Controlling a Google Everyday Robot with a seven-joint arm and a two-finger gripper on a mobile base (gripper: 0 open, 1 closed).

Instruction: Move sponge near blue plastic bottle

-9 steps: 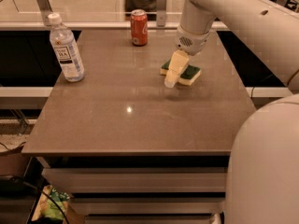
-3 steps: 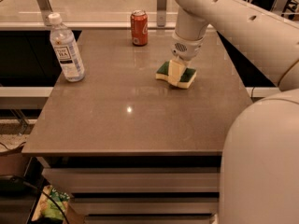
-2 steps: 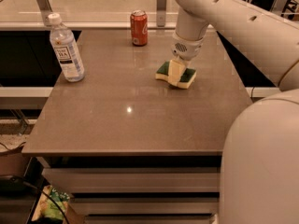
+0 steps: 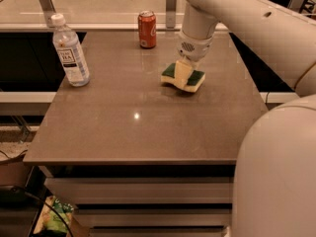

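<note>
The sponge (image 4: 193, 79), dark green on top over pale yellow foam, is at the middle right of the brown table (image 4: 138, 127). My gripper (image 4: 182, 72) comes down from above and is shut on the sponge's middle, holding it at or just above the tabletop. The blue plastic bottle (image 4: 70, 51), clear with a white cap and a label, stands upright near the table's far left edge. It is well to the left of the sponge and the gripper.
A red soda can (image 4: 147, 29) stands at the far edge of the table, left of the gripper. A metal railing (image 4: 98, 26) runs behind the table. My white arm (image 4: 256, 28) fills the right side of the view.
Three seconds ago the gripper hung open over the sponge. It then came down onto the sponge. Since then gripper and sponge have shifted slightly left.
</note>
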